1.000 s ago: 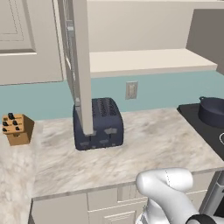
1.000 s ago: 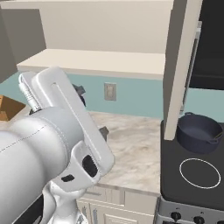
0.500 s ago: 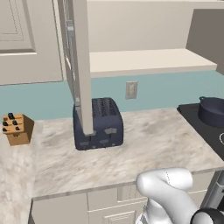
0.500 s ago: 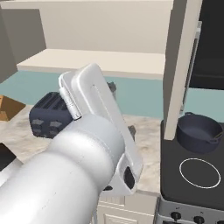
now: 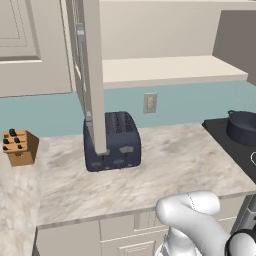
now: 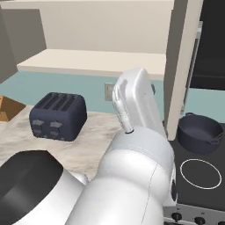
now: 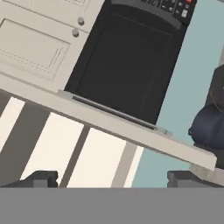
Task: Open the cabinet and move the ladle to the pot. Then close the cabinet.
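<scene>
The cabinet stands open: its left door (image 5: 93, 75) juts out edge-on over the toaster, and its right door (image 6: 181, 66) hangs edge-on beside the stove. The bare cabinet shelf (image 5: 170, 70) shows between them; the ladle is out of view. The small dark pot (image 6: 200, 134) sits on the black stove, also at the right edge from the left base (image 5: 243, 127). In the hand view my gripper (image 7: 113, 179) is open with nothing between its fingertips (image 7: 41, 177). It faces the right door's edge and silver bar handle (image 7: 113, 111), with the pot (image 7: 209, 127) at the right.
A dark blue toaster (image 5: 112, 142) stands on the marble counter (image 5: 170, 170) under the left door. A wooden knife block (image 5: 18, 147) is at the far left. A black microwave (image 7: 127, 57) sits behind the right door. My white arm (image 6: 136, 145) rises before the stove.
My arm has swung rightward across the right base view, uncovering the toaster. The doors, pot and toaster have not moved, and the jaws stay open.
</scene>
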### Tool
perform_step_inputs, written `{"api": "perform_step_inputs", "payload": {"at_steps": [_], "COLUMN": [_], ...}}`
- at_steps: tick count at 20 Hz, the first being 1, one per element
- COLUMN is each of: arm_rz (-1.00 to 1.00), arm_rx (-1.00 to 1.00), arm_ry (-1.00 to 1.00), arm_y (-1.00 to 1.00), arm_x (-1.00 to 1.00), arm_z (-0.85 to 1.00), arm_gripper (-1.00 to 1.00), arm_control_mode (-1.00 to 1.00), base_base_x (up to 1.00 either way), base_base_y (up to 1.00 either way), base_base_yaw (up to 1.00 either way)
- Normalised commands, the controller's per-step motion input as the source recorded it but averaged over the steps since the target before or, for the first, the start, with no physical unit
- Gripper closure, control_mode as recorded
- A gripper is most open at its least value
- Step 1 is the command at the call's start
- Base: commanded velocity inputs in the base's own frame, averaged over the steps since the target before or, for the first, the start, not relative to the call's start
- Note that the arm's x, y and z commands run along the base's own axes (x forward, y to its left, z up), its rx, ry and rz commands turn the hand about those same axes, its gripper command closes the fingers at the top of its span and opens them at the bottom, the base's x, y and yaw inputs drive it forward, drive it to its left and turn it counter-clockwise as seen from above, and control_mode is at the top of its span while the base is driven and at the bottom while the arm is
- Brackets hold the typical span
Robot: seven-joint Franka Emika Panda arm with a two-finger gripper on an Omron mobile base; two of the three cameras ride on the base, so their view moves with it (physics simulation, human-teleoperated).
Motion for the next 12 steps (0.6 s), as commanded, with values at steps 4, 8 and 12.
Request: {"api": "perform_step_inputs", "payload": {"at_steps": [4,8,12], "arm_rz": [0.0,0.04,0.07], "arm_rx": [0.09,0.04,0.02], "arm_ry": [-0.05,-0.02,0.0], "arm_y": [-0.44,-0.4,-0.32], "arm_x": [0.02,0.0,0.0], "arm_z": [-0.16,-0.16,0.0], "arm_gripper": [-1.0,-1.0,-1.0], "arm_control_mode": [-1.0,-1.0,-1.0], "base_base_x": [0.0,0.0,0.0], "base_base_y": [0.0,0.0,0.0], "base_base_yaw": [0.0,0.0,0.0]}}
